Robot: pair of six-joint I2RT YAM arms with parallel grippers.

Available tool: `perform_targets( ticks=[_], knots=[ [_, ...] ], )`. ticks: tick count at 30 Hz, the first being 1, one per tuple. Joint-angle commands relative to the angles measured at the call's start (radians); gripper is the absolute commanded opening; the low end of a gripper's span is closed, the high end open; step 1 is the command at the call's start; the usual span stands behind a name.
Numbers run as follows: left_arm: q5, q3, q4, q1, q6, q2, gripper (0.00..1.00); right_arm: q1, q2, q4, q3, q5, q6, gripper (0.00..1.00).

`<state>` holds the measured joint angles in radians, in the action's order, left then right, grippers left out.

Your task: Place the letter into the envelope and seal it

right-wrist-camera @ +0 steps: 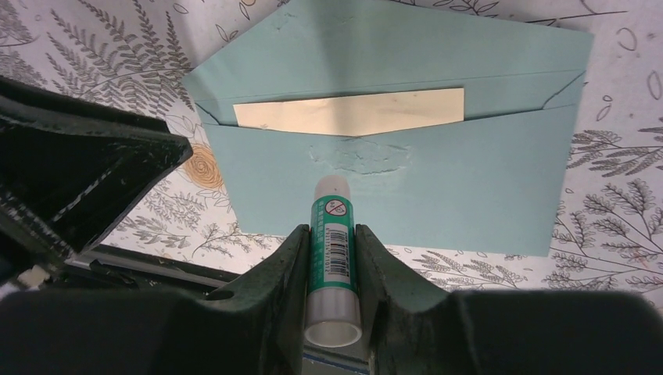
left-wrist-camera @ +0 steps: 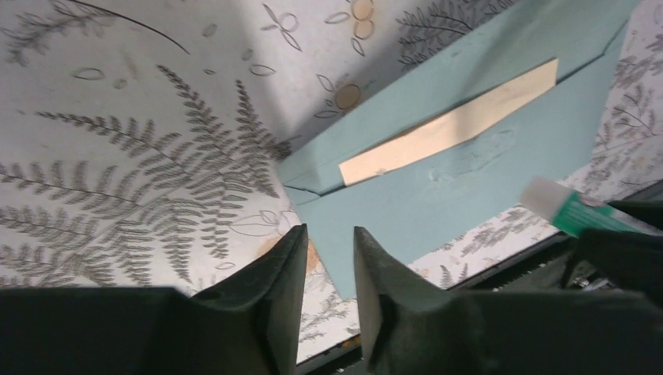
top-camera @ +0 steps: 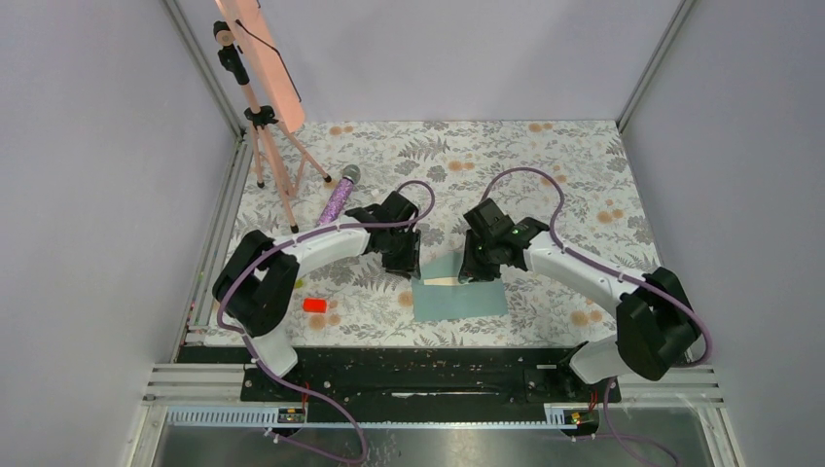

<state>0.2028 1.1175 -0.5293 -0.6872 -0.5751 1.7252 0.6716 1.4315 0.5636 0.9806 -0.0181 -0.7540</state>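
Observation:
The teal envelope (top-camera: 457, 297) lies flat on the floral table between the arms, its flap (right-wrist-camera: 391, 47) open and pointing away. The tan letter (right-wrist-camera: 352, 113) sits in the pocket, with a strip showing at the mouth; it also shows in the left wrist view (left-wrist-camera: 449, 125). My right gripper (right-wrist-camera: 332, 228) is shut on a green glue stick (right-wrist-camera: 335, 234), whose tip is at the envelope's front face beside a wrinkled, glue-smeared patch (right-wrist-camera: 360, 156). My left gripper (left-wrist-camera: 328, 230) is narrowly open and empty, hovering over the envelope's left corner (left-wrist-camera: 344, 234).
A purple microphone (top-camera: 339, 195) lies behind the left arm. A small red object (top-camera: 314, 305) lies to the left of the envelope. A tripod with a salmon panel (top-camera: 263, 58) stands at the back left. The black base rail (top-camera: 409, 365) runs along the near edge.

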Motion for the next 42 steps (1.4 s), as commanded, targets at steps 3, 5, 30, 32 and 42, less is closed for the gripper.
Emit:
perform_targets(
  ticks=[3,5,30,32,42],
  knots=[
    [0.137,0.017,0.058,-0.017,-0.018,0.012,0.14,0.02,0.056,-0.063,0.031,0.003,-0.035,0.0],
    [0.148,0.001,0.068,-0.017,-0.023,0.019,0.13,0.022,0.072,-0.074,0.033,-0.006,-0.035,0.0],
    [0.125,-0.079,0.109,-0.017,-0.05,0.09,0.03,0.122,0.214,0.065,0.168,0.123,0.023,0.0],
    [0.125,-0.081,0.109,-0.016,-0.048,0.091,0.02,0.137,0.224,0.094,0.187,0.156,0.033,0.0],
    [0.122,-0.087,0.112,-0.016,-0.047,0.088,0.0,0.156,0.253,0.128,0.204,0.148,0.048,0.0]
  ],
)
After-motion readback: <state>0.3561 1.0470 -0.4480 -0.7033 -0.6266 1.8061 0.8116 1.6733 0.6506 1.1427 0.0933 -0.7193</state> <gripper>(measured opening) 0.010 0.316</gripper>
